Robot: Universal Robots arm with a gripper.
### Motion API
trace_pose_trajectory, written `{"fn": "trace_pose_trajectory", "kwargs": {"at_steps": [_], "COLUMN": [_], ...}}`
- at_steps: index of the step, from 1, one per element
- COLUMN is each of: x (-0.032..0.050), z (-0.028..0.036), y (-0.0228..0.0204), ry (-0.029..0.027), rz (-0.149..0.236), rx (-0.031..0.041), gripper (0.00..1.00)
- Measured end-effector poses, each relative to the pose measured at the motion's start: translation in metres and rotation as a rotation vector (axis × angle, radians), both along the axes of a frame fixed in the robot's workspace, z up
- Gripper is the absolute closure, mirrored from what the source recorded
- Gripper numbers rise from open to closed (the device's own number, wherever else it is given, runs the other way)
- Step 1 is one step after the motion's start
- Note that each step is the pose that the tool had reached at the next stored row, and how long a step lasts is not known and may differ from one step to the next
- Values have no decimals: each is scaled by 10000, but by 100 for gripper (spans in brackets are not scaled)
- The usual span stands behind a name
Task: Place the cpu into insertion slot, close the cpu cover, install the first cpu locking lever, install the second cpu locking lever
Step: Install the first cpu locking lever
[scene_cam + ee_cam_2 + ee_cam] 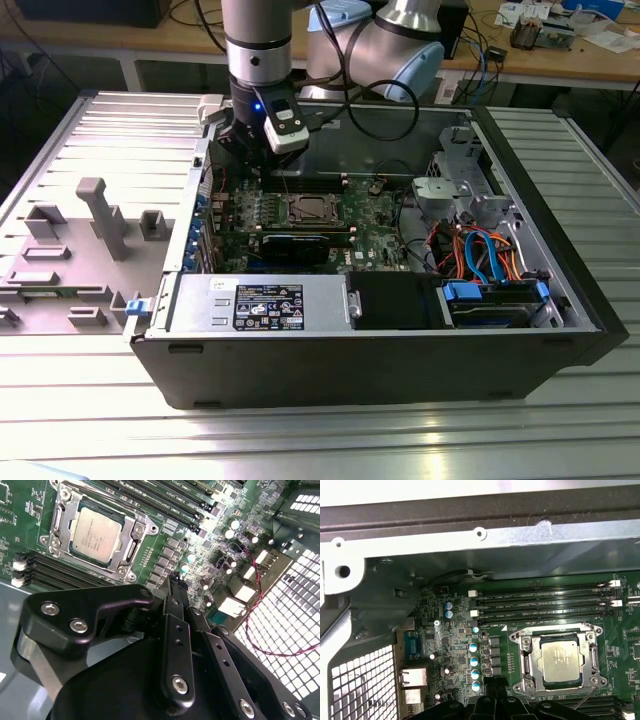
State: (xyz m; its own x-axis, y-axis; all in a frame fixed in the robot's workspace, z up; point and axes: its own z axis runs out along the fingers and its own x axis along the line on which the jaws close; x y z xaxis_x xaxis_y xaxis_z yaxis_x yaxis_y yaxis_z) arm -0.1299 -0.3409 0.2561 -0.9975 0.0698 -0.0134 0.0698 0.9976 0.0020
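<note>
The jaws are seen closed with nothing between them: in the second wrist view the two black fingers (176,587) meet at their tips above the motherboard. The gripper (175,580) is positioned over the rows of small capacitors and chokes beside the socket, apart from the socket itself. In the first wrist view the gripper (492,682) tips appear at the lower edge, again clear of the socket. In the exterior view the gripper (250,150) hangs from the arm over the rear part of the open computer case (400,350), toward the exterior view's left.

The cpu (96,534) is seated flat in the insertion slot, its silvery-grey top facing up; it is also seen in the first wrist view (561,661). The cpu cover (137,532) is lowered around it, the metal frame lying flat with the chip showing through its window; in the first wrist view the cpu cover (527,657) frames the chip on all sides. Whether the locking levers are latched cannot be determined.

Black memory slots (540,602) run just beside the socket on the green motherboard (455,650). A perforated metal panel (295,625) forms the case wall near the gripper, with a red wire (260,615) running across it. In the exterior view, a power supply (260,305) sits along the near edge of the case.
</note>
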Motion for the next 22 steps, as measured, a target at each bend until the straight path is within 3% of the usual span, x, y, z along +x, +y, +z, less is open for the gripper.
{"fn": "trace_pose_trajectory", "kwargs": {"at_steps": [11,16,18,20,22], "x": [-64,-35,-33,-33,-33], "z": [0,0,0,1,0], "y": [0,8,13,16,27], "ry": [0,1,0,2,0], "rz": [0,0,-1,1,-2], "rx": [0,1,53,176,207], "gripper": [89,89,89,89,89]}}
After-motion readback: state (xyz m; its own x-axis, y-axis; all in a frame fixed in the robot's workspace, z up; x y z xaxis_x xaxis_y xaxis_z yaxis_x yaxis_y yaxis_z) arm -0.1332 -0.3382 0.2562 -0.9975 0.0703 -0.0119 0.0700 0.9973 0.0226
